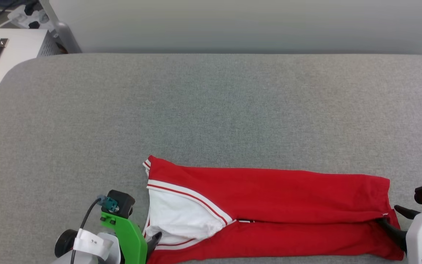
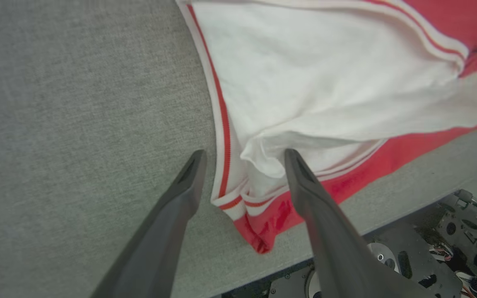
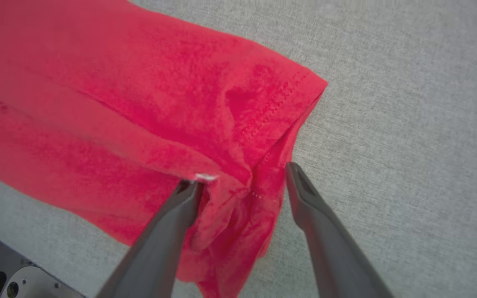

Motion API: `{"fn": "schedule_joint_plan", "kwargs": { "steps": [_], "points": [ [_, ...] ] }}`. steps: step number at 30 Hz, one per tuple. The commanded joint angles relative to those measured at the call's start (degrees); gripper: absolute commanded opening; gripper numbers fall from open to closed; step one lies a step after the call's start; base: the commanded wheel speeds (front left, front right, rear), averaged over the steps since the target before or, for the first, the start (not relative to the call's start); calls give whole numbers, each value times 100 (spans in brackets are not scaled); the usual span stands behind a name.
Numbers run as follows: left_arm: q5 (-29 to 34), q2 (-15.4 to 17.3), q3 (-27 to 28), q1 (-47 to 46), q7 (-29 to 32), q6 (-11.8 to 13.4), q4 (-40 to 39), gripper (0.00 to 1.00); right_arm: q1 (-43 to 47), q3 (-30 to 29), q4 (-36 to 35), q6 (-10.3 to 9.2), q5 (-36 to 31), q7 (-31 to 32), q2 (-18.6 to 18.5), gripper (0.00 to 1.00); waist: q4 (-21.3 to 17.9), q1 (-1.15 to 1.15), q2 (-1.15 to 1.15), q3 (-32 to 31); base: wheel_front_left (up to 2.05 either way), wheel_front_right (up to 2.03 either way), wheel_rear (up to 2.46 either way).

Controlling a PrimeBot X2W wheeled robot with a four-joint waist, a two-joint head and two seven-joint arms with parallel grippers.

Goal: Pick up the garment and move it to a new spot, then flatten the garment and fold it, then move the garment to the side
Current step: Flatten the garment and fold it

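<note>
You've got the garment (image 1: 269,205) lying folded at the near edge of the bench (image 1: 211,110). Your left tool (image 2: 242,155) is apart astride its white sleeve, your right tool (image 3: 240,174) apart astride its red hem.

The garment (image 1: 277,194) has its near left corner cut off by the head view's bottom edge
</note>
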Motion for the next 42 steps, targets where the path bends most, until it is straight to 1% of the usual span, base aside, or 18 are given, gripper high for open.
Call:
{"fn": "schedule_joint_plan", "kwargs": {
  "steps": [1, 8, 13, 17, 19, 21, 24, 26, 27, 28, 29, 32, 36, 40, 42],
  "points": [
    [13, -10, 53, 53, -80, -6, -15, 100, 18, -41, -58, -9, 82, 29, -4, 100, -3, 0, 0, -143, 0, 0, 0],
    [-64, 50, 378, 232, -606, 194, -397, 100, 233, -444, -442, -9, 368, 314, -104, 100, -8, 0, 0, -414, 0, 0, 0],
    [60, -34, 763, 314, -1468, 375, -648, 100, 465, -1003, -715, -9, 501, 705, 7, 100, 8, 0, 0, -488, 0, 0, 0],
    [327, -213, 1027, 339, -2433, 384, -595, 100, 660, -1532, -790, -9, 511, 1194, 264, 100, 35, 0, 0, -471, 0, 0, 0],
    [498, -305, 1107, 341, -2904, 362, -504, 100, 741, -1814, -834, -9, 462, 1391, 454, 100, 62, 0, 0, -436, 0, 0, 0],
    [699, -419, 1208, 322, -3225, 327, -406, 100, 824, -2071, -873, -9, 353, 1596, 632, 100, 96, 0, 0, -386, 0, 0, 0],
    [1096, -627, 1471, 327, -3389, 285, -296, 100, 917, -2457, -890, -9, 123, 1873, 910, 100, 142, 0, 0, -302, 0, 0, 0],
    [1531, -913, 1966, 354, -3401, 256, -433, 100, 961, -2736, -906, -9, -50, 2040, 1113, 100, 190, 0, 0, -212, 0, 0, 0],
    [1845, -1056, 2245, 428, -3402, 211, -506, 100, 973, -2887, -907, -9, -137, 2134, 1240, 100, 206, 0, 0, -173, 0, 0, 0],
    [2034, -1140, 2398, 484, -3403, 174, -547, 100, 980, -2984, -896, -9, -188, 2199, 1319, 100, 215, 0, 0, -148, 0, 0, 0],
    [2366, -1327, 2701, 607, -3404, 75, -622, 100, 987, -3144, -887, -9, -316, 2336, 1455, 100, 235, 0, 0, -97, 0, 0, 0],
    [3040, -1744, 3291, 889, -3405, -218, -736, 100, 967, -3491, -874, -9, -563, 2601, 1801, 100, 277, 0, 0, 14, 0, 0, 0],
    [3682, -2131, 3791, 1125, -3405, -631, -720, 100, 912, -3853, -809, -9, -862, 2835, 2164, 100, 324, 0, 0, 109, 0, 0, 0],
    [4036, -2524, 4221, 1276, -3406, -1050, -626, 100, 848, -4121, -701, -9, -1178, 2974, 2450, 100, 373, 0, 0, 183, 0, 0, 0],
    [4353, -2893, 4625, 1330, -3406, -1469, -510, 100, 807, -4348, -497, -9, -1428, 3118, 2696, 100, 430, 0, 0, 267, 0, 0, 0]
  ]
}}
